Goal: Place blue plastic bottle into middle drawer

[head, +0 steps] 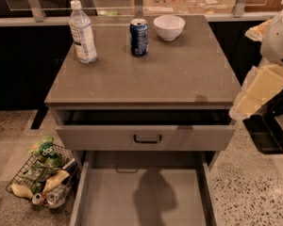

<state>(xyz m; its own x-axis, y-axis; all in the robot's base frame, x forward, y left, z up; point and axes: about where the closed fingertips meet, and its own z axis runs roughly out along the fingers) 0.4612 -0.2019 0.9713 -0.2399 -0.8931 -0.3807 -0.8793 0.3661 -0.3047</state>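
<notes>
The claw (259,92) is seen off the worktop's (179,74) right edge, apart from everything. The bottle (82,32) is crowded only by the can (139,31) to its right, with the bowl (169,27) beyond. The middle drawer (108,206) is found open, its rear overhung by the upper drawer (146,136).
</notes>
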